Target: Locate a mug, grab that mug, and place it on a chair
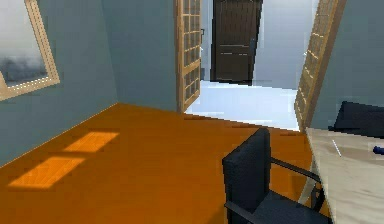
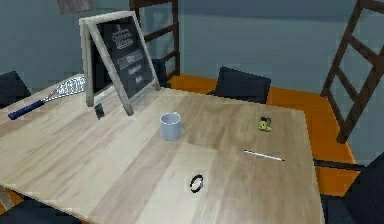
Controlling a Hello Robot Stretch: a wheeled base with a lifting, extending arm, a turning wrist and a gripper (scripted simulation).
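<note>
**Forward view.** Orange floor (image 1: 150, 160). Window (image 1: 25, 50), far left. Double doors (image 1: 190, 50) with wooden frames, standing open at far centre; dark door (image 1: 236, 40) beyond them. Dark chair (image 1: 262, 185), near right, just beside the pale table (image 1: 350, 180).

**Arm side view.** Mug (image 2: 171, 125), pale blue, upright near the middle of the table, apart from the other items. Framed board (image 2: 125, 60), leaning, far left of mug. Racket (image 2: 45, 98), blue handle, left. Thin pen (image 2: 264, 155), right. Small dark ring (image 2: 197, 182), near. Far-side chair (image 2: 243, 85), dark.

**Gripper.** State: cannot tell
</note>
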